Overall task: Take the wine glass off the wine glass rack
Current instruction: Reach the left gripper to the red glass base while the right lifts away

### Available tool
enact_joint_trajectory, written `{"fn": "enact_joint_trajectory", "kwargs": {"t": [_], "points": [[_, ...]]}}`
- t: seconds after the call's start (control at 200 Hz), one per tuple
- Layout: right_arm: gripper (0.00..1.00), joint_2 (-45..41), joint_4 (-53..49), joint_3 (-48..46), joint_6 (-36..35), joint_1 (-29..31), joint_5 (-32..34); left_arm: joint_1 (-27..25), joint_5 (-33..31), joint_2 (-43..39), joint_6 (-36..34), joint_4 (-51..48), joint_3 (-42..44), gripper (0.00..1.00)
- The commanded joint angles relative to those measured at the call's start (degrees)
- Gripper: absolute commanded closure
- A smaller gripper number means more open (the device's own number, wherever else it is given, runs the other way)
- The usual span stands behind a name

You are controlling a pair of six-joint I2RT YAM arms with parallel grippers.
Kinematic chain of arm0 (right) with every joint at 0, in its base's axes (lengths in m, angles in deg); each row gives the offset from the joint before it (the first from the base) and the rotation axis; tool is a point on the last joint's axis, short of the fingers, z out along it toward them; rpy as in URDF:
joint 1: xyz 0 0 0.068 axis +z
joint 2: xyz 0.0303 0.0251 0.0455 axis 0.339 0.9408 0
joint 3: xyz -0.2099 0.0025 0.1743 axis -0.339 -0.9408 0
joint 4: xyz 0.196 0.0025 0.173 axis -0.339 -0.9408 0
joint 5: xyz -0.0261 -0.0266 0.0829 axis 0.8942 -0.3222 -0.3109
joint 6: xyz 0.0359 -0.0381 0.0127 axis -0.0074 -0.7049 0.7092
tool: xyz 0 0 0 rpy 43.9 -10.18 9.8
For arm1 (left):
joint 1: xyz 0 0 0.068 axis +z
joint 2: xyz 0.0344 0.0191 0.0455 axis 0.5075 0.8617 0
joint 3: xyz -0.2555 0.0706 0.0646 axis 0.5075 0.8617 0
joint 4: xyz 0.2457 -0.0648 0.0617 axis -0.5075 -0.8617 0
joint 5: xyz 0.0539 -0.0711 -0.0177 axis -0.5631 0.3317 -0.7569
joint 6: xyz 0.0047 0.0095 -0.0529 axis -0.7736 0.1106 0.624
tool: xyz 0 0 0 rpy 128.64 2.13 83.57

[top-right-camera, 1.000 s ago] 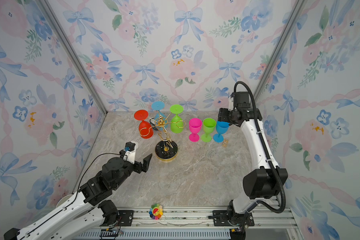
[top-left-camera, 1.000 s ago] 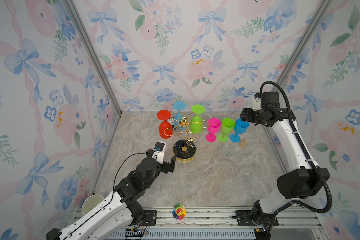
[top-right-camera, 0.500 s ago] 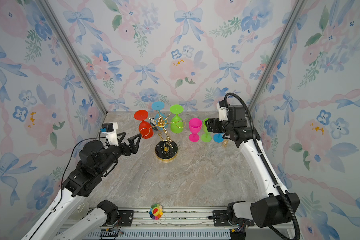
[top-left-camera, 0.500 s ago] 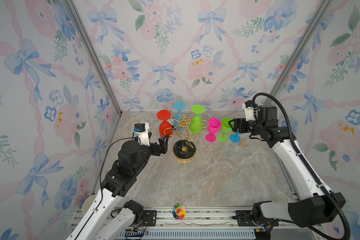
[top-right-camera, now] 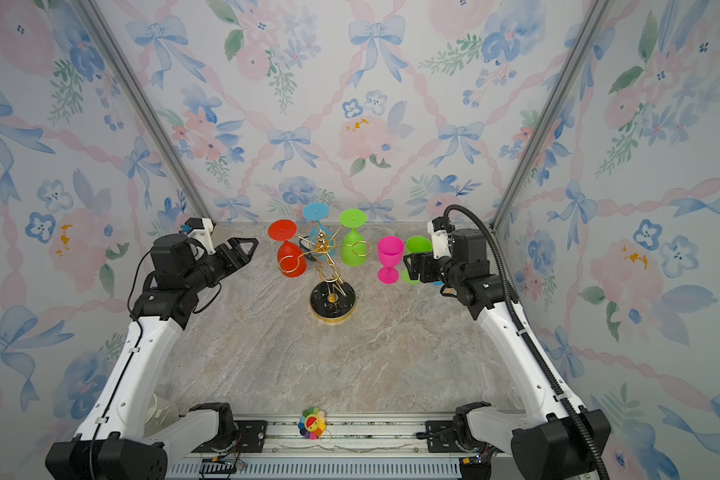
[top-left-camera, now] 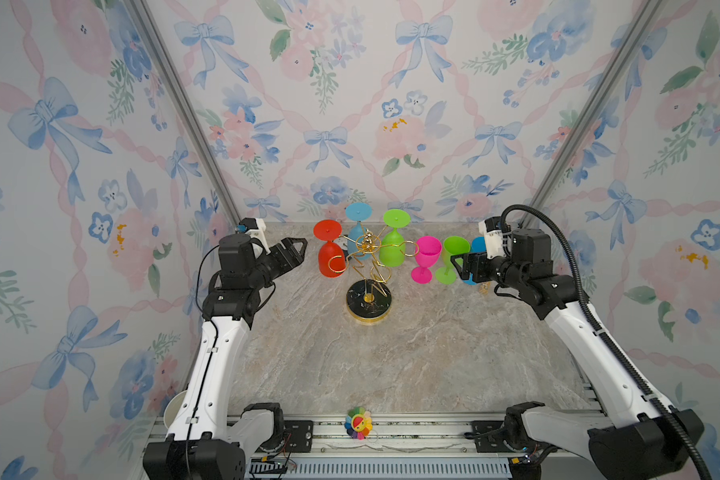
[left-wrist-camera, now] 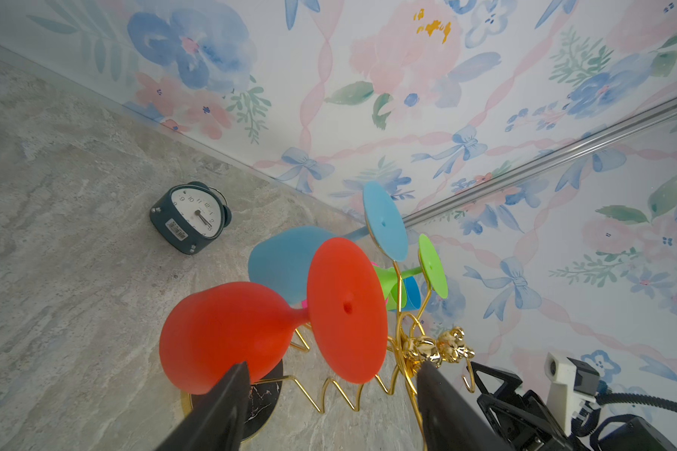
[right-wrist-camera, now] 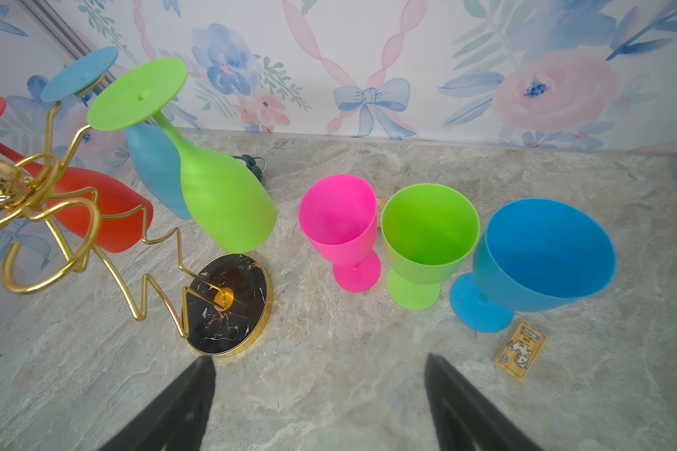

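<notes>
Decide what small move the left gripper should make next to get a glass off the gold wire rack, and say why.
Probably ease the left gripper forward until its open jaws flank the bowl of the red plastic wine glass. That glass hangs upside down on the gold wire rack with its round black marbled base; the gripper is empty, aimed at it and short of touching.

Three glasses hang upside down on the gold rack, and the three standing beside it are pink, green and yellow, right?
Not quite. The third standing glass is blue, not yellow; the right wrist view shows it beside the standing green glass. Three do hang on the rack.
</notes>
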Motion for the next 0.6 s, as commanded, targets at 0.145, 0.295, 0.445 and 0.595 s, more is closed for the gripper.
{"fn": "enact_joint_trajectory", "kwargs": {"t": [0.145, 0.295, 0.445, 0.595], "points": [[0.14, -3.53, 1.1, -3.42, 1.64, 2.42, 0.27, 0.53, 10.72, 5.18, 1.7, -0.23, -6.87, 0.24], [0.13, -5.14, 1.53, -4.56, 2.08, 2.96, 0.84, 0.44, 13.97, 8.98, 3.54, -0.22, -9.46, 0.28], [0.13, -6.5, 1.92, -5.4, 2.3, 3.22, 0.78, 0.4, 14.74, 10.63, 3.74, -0.23, -10.78, 0.31], [0.13, -7.28, 2.91, -6.31, 2.84, 3.48, 0.64, 0.18, 15.03, 11.9, 3.73, -0.23, -10.92, 0.36]]}}
